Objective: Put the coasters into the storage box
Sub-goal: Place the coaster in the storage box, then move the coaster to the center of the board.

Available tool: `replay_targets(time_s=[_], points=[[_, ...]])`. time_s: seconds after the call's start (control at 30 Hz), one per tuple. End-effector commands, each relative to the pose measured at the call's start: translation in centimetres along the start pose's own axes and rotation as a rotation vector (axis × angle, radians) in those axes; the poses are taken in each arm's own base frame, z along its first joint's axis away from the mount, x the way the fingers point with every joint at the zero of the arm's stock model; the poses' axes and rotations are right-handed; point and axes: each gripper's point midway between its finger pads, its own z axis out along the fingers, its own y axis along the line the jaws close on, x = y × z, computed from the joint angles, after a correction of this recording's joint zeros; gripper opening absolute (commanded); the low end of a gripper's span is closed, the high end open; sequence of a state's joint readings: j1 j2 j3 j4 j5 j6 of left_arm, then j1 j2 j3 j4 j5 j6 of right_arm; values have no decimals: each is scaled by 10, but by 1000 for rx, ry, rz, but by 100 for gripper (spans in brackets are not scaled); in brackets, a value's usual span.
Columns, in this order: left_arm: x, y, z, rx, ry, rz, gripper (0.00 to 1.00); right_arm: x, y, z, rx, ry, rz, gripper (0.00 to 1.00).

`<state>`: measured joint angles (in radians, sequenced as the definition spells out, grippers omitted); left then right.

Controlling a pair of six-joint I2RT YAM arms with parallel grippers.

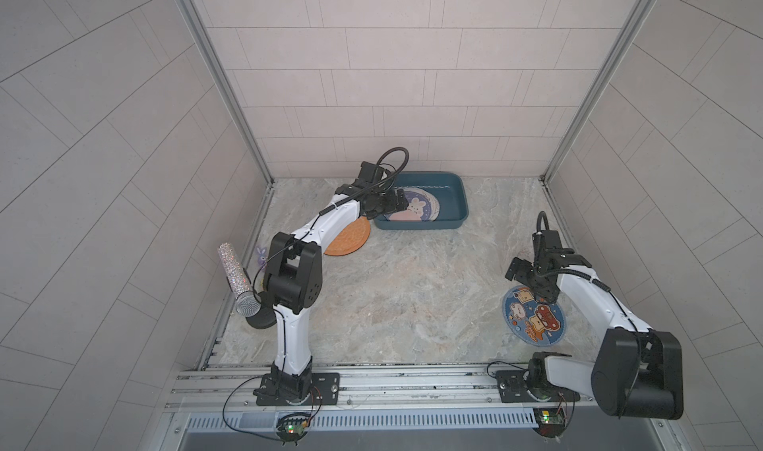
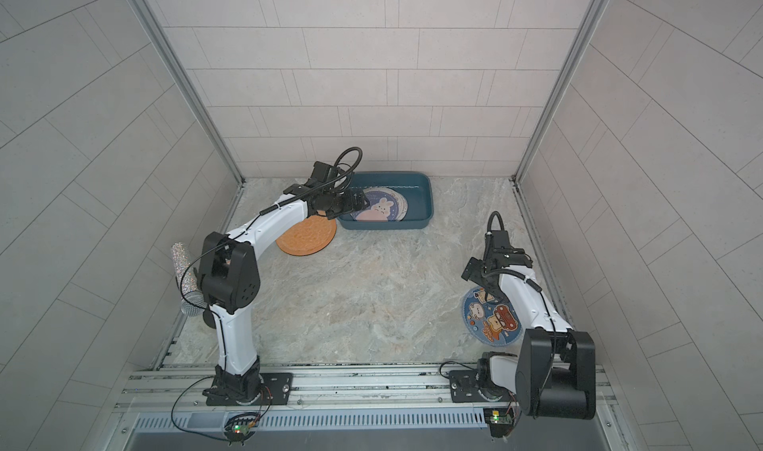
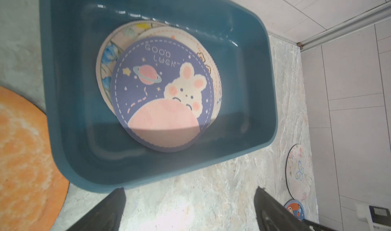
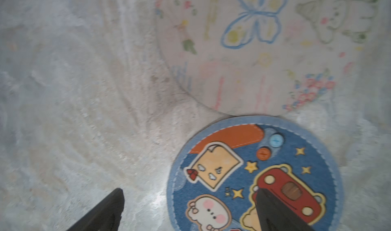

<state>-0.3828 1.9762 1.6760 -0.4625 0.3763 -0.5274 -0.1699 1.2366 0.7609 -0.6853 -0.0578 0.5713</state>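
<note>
The teal storage box (image 1: 459,193) (image 2: 426,197) (image 3: 63,96) stands at the back of the table and holds a small stack of coasters, topped by a purple bunny-and-planet coaster (image 1: 415,210) (image 2: 380,210) (image 3: 163,92). My left gripper (image 1: 397,203) (image 3: 188,200) hovers at the box's left end, open, with nothing between its fingers. An orange coaster (image 1: 351,241) (image 2: 305,237) (image 3: 23,156) lies left of the box, partly under the left arm. My right gripper (image 1: 540,294) (image 4: 189,200) is open above a blue cartoon coaster (image 1: 532,319) (image 2: 491,319) (image 4: 254,172). A pale butterfly coaster (image 4: 264,50) (image 3: 299,172) lies beside it.
A glittery microphone (image 1: 236,279) (image 2: 186,279) on a black stand rises at the left edge by the left arm's base. A small purple bunny figurine (image 1: 261,257) sits near the left wall. Tiled walls close in the table on three sides.
</note>
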Motion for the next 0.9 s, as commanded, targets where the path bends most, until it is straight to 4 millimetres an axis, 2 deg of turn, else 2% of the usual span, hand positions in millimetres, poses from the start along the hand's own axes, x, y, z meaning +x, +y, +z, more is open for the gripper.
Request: replay_targets(time_s=[0.0,0.23,0.47,0.57,0.77,0.8,0.87], points=[[10,-9,-15,46,9,-13,100,-5,-36,3,102,16,70,100],[35,-8,-23,47,44,-11,100,-2,-73,16,133,70,209,100],[40,-12,-28,54,49,-6,100,16,-107,30,130,123,347,100],[40,-13,-28,56,52,-4,100,24,-111,36,112,153,380,100],[39,-14,-27,53,55,-4,100,29,-105,46,77,179,407,100],[39,-13,-27,53,54,-6,100,42,-105,51,77,213,414,100],[39,-15,-27,55,54,-2,100,42,-103,52,66,216,424,100]])
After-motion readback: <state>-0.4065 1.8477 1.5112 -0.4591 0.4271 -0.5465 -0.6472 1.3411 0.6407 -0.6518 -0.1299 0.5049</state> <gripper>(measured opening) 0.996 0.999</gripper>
